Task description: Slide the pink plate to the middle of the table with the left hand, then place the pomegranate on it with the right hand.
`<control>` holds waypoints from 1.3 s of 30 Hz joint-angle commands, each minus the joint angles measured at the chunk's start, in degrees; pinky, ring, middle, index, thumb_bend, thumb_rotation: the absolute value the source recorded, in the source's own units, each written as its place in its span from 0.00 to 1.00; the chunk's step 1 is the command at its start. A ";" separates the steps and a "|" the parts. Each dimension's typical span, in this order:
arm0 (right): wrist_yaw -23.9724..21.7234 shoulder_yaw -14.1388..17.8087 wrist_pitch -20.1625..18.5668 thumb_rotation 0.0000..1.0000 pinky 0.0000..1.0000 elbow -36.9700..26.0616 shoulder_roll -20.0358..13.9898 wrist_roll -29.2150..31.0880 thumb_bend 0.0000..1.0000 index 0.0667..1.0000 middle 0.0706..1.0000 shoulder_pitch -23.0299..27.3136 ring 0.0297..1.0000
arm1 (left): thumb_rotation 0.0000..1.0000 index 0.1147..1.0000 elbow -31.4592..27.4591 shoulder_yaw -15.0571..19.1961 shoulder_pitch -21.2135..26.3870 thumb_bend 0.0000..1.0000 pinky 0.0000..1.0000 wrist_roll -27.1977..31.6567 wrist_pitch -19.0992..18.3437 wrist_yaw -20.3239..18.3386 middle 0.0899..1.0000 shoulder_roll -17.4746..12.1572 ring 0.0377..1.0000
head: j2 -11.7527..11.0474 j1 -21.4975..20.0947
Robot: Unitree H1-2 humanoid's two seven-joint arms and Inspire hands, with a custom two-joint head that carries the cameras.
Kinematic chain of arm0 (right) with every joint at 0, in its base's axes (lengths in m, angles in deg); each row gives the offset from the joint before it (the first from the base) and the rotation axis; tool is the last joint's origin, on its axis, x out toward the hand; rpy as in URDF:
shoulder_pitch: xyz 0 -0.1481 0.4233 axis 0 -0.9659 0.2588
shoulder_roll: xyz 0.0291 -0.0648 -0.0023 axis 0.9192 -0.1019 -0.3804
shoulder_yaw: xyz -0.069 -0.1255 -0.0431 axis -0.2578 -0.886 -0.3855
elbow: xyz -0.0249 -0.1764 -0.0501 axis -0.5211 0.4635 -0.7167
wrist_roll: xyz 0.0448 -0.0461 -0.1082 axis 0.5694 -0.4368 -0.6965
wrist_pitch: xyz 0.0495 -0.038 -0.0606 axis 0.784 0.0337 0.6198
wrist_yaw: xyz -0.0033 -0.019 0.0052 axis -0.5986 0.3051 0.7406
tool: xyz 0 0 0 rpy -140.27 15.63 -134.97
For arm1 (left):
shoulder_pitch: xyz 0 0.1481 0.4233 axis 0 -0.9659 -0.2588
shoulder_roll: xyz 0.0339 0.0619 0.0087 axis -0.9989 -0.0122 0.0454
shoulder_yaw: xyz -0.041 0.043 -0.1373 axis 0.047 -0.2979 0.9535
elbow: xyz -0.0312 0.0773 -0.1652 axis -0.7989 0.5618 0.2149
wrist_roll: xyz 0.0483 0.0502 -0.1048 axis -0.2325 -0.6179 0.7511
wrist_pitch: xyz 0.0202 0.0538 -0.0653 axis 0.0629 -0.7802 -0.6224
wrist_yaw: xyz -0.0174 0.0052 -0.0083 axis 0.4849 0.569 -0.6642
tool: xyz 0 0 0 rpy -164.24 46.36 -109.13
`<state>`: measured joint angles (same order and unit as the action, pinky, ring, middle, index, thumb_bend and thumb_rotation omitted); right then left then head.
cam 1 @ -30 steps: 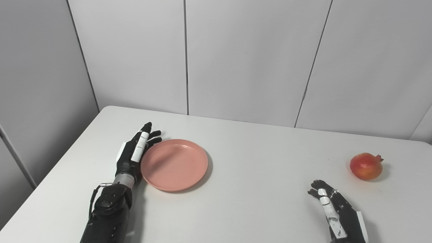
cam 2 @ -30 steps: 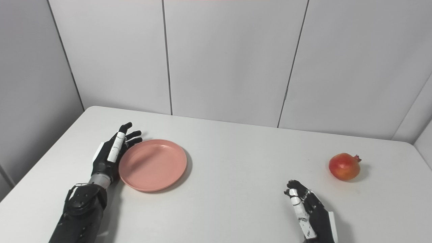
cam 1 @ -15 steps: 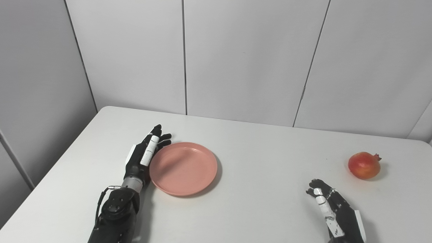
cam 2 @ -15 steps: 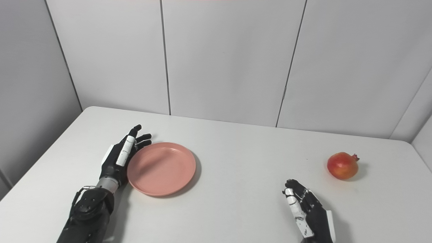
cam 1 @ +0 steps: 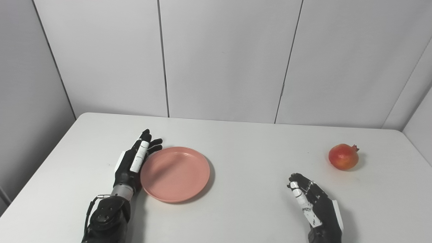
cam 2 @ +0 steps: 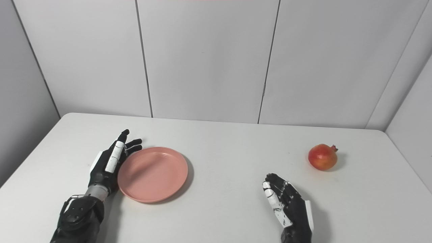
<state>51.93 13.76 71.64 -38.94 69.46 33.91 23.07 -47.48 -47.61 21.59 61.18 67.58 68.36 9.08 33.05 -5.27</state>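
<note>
Left hand (cam 1: 133,161): fingers straight and apart, grasping nothing; its inner edge lies against the plate's rim.
Pink plate (cam 1: 175,173): flat on the table (cam 1: 246,202), directly to that hand's inner side, left of centre.
Push line: judged to run from the left hand through the plate toward mid-table.
Right hand (cam 1: 312,202): released, resting, holding nothing.
Pomegranate (cam 1: 343,157): beyond the right hand, to its outer side, apart; the nearer hand for it.
</note>
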 commanded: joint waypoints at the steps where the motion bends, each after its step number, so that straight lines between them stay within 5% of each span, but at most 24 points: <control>1: -0.63 -1.58 -2.01 0.50 0.91 -0.65 1.72 -0.21 0.53 0.63 0.71 1.15 0.74 | 0.83 0.92 -1.34 -0.36 1.20 0.92 1.00 -0.24 0.37 -0.70 0.75 0.26 0.78 | 0.19 -0.75; 15: 1.37 -3.03 -0.87 0.47 0.89 1.25 4.35 -1.98 0.57 0.60 0.69 2.12 0.74 | 0.82 0.94 -1.01 -0.27 1.43 0.86 1.00 -0.43 0.78 -0.10 0.76 1.88 0.80 | -0.01 -8.41; 39: 2.48 -4.09 -2.15 0.43 0.88 0.58 5.89 -4.30 0.54 0.58 0.69 2.04 0.73 | 0.82 0.96 -1.69 -2.90 0.60 0.84 1.00 -3.35 2.13 1.57 0.79 6.46 0.77 | 0.80 -12.09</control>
<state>55.09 10.71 71.26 -37.67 74.32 29.74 24.23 -47.90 -49.63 21.44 58.61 68.75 70.20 14.81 33.93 -17.39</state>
